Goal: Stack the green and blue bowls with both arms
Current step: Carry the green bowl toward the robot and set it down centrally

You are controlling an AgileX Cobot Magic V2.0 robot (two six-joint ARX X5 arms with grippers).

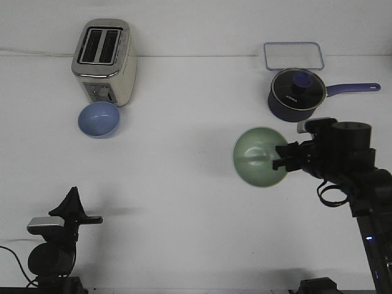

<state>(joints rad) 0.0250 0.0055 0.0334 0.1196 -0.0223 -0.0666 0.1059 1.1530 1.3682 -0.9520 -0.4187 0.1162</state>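
The pale green bowl hangs tilted on its side above the table at centre right, its inside facing the camera. My right gripper is shut on its right rim and holds it up. The light blue bowl sits upright on the table at the left, just in front of the toaster. My left gripper is low at the front left, fingers pointing up and close together, holding nothing, far from both bowls.
A cream toaster stands at the back left, touching or nearly touching the blue bowl. A dark navy saucepan with glass lid and a clear rectangular tray are at the back right, behind the right arm.
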